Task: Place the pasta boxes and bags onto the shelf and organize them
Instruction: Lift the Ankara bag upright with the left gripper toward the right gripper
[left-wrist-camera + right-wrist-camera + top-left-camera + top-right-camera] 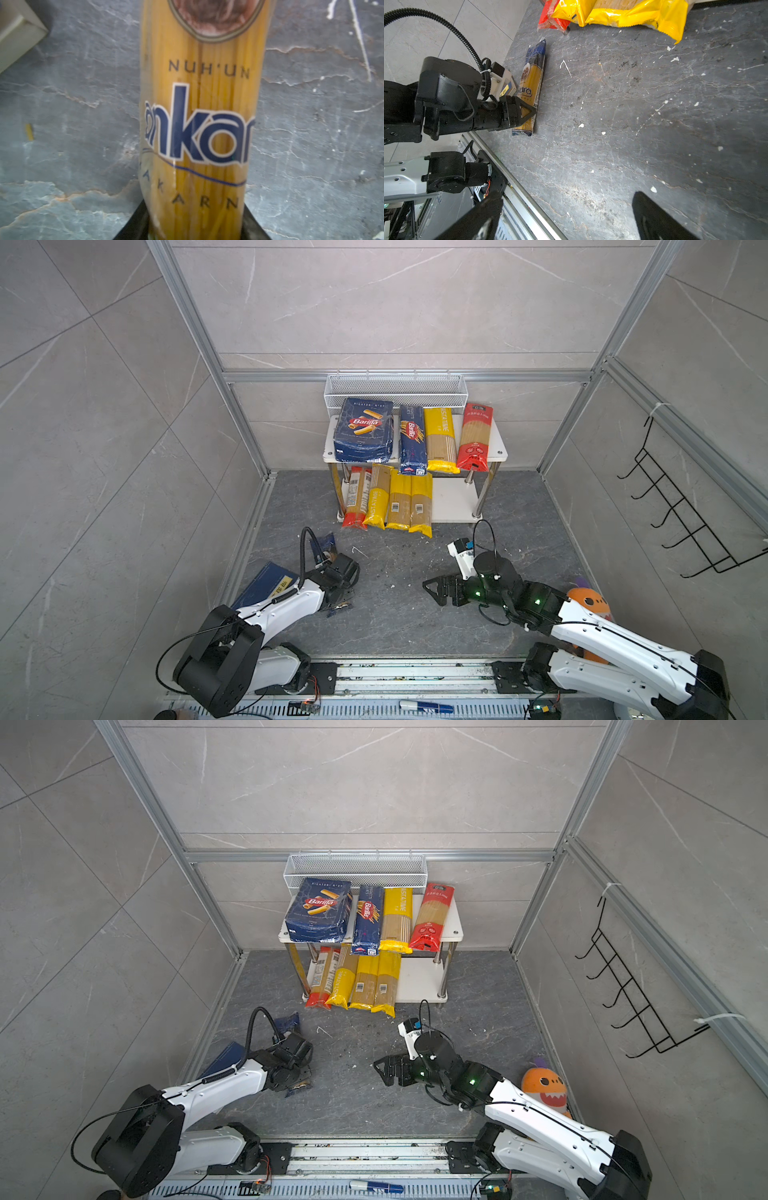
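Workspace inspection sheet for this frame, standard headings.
Surface: dark grey stone-look floor, white crumbs scattered.
Job's things: white two-tier shelf holds two dark blue Barilla boxes, six long plastic spaghetti bags; dark blue ankara spaghetti bag and dark blue box on floor.
Clutter: orange plush shark, blue-and-white marker pen.
Grippers: left gripper shut on ankara bag; right gripper open, empty.
Cables: black corrugated hose arches above left gripper.
Surroundings: white wire mesh basket, black wire hook rack.

On scene: two Barilla boxes (363,429), one other dark blue box, four yellow bags (441,439), two red bags (474,437), one ankara bag (530,87), one shelf (455,497), one plush shark (544,1088).
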You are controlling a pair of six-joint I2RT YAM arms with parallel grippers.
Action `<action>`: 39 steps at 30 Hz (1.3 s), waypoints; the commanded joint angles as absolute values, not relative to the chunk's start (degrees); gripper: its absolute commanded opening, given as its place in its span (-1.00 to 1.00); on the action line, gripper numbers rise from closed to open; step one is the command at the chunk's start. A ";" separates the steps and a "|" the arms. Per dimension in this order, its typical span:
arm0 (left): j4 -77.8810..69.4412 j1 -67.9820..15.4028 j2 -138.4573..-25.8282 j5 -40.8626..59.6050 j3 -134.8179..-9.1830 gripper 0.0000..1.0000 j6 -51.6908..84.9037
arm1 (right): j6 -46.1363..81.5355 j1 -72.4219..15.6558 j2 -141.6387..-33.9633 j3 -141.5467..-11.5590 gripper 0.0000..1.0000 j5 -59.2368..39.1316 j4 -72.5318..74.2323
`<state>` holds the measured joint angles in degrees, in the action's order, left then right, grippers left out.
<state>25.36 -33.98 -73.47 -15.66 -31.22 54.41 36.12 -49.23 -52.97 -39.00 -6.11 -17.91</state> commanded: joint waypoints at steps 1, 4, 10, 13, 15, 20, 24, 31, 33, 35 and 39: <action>24.18 -38.93 -76.52 -8.20 -30.68 -0.56 56.57 | 34.80 -49.48 -51.52 -39.93 0.99 -4.78 -20.11; 24.92 -43.51 -77.78 -9.56 -33.20 -0.72 58.44 | 35.06 -49.48 -51.16 -39.19 0.98 -4.74 -20.16; 26.71 -55.77 -85.49 -12.29 -42.96 -0.75 61.71 | 35.50 -49.48 -48.39 -37.80 0.99 -2.85 -22.68; 26.52 -59.66 -89.87 -11.83 -48.04 -0.75 62.19 | 35.60 -49.48 -45.82 -37.45 0.99 -1.38 -25.14; 26.18 -61.38 -92.57 -11.15 -51.14 -0.75 61.93 | 35.60 -49.48 -43.84 -37.24 0.99 -0.32 -27.56; 25.78 -63.70 -97.86 -9.70 -57.53 -0.73 60.91 | 35.87 -49.48 -39.31 -36.84 0.99 2.53 -32.90; 25.18 -64.80 -100.71 -8.13 -60.44 -0.56 60.39 | 36.43 -49.48 -37.05 -36.82 0.99 5.27 -37.08; 24.77 -66.14 -100.90 -7.46 -62.60 0.27 58.45 | 37.59 -49.49 -36.38 -36.92 0.99 9.20 -42.51; 25.04 -66.26 -99.35 -7.81 -62.17 0.45 58.28 | 37.99 -49.48 -36.13 -36.51 0.99 9.73 -43.05; 25.16 -66.44 -97.05 -8.40 -61.19 0.61 57.94 | 38.58 -49.47 -36.08 -35.80 0.99 9.97 -43.05; 27.28 -66.88 -91.13 -10.14 -59.41 0.69 57.31 | 40.34 -49.44 -35.83 -34.58 0.99 10.33 -42.62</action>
